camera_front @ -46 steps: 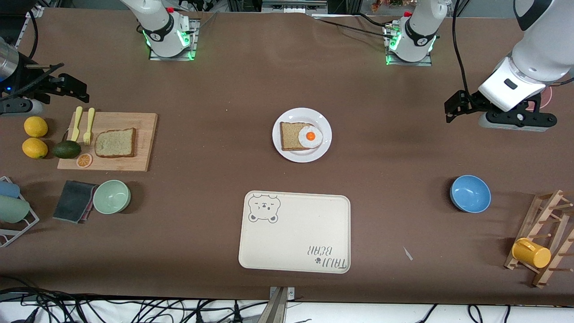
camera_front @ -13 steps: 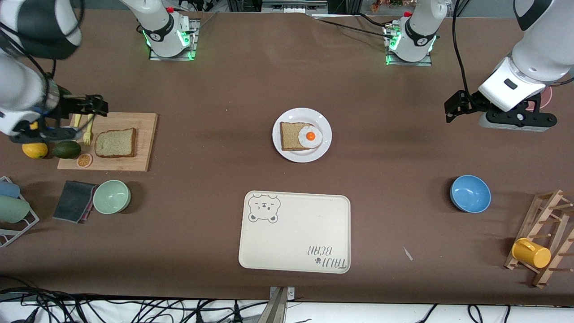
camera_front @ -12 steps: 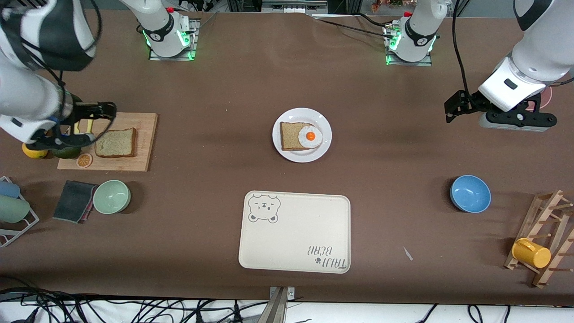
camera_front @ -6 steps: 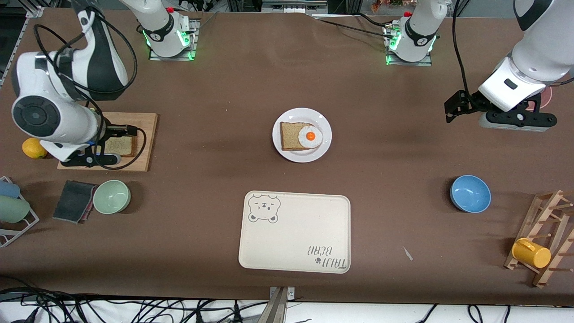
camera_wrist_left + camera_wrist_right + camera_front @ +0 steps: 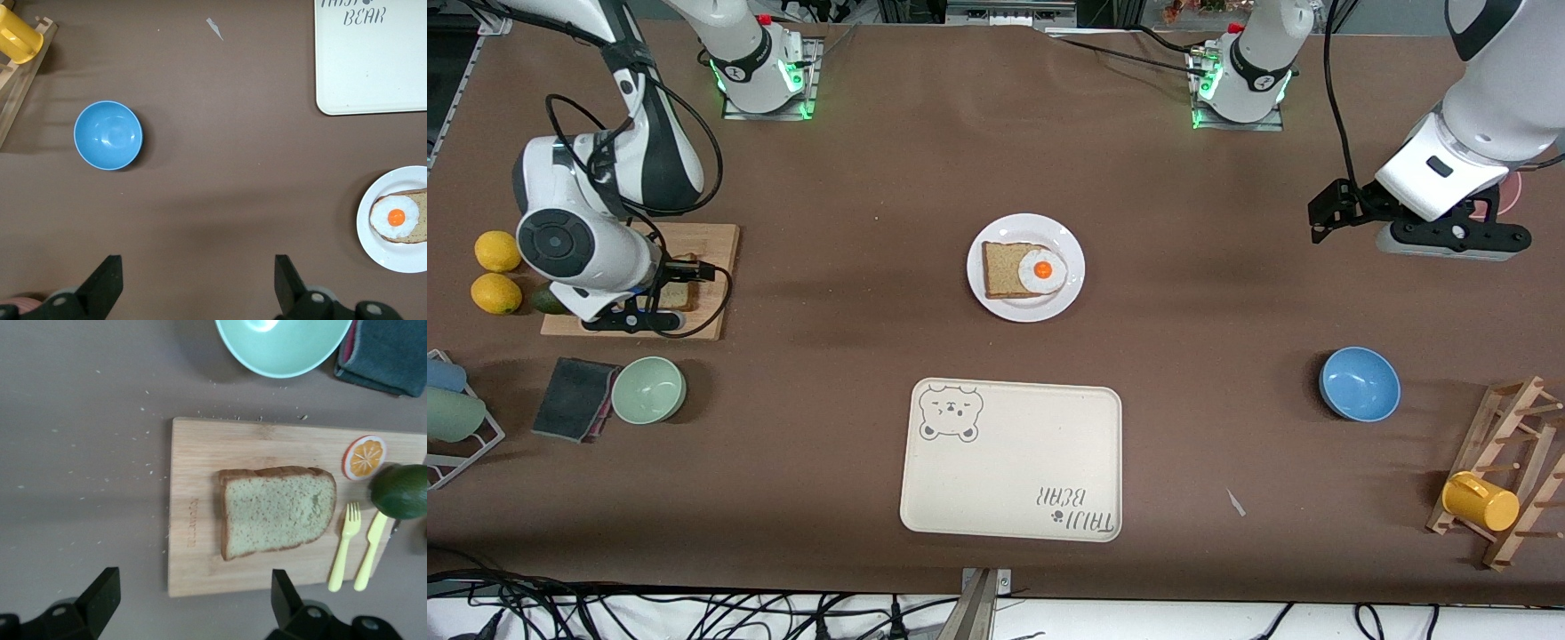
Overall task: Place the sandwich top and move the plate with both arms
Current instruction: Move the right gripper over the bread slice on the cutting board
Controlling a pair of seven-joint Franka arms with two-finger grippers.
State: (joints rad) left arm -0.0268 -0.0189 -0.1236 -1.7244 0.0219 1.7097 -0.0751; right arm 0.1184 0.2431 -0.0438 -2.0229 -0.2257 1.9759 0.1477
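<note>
The tray (image 5: pixel 1011 460) is lying nearest the front camera, mid-table. The green bowl (image 5: pixel 648 389) is sitting toward the right arm's end, the blue bowl (image 5: pixel 1359 383) toward the left arm's end. Farther from the camera than the tray, the plate (image 5: pixel 1025 267) is sitting mid-table, carrying a bread slice with a fried egg (image 5: pixel 1042 269).

The sandwich top (image 5: pixel 278 511) is lying flat on the cutting board (image 5: pixel 193 513), toward the right arm's end and well apart from the plate. Beside it on the board are a fork (image 5: pixel 342 545), an orange slice (image 5: pixel 364 457) and an avocado (image 5: pixel 401 491).

The right gripper (image 5: pixel 190 600) is hovering over the cutting board above the sandwich top, fingers (image 5: pixel 285 593) spread wide, gripping nothing.

The left gripper (image 5: pixel 199 283) is waiting over bare table at the left arm's end, fingers (image 5: pixel 288 283) also wide apart and empty.
</note>
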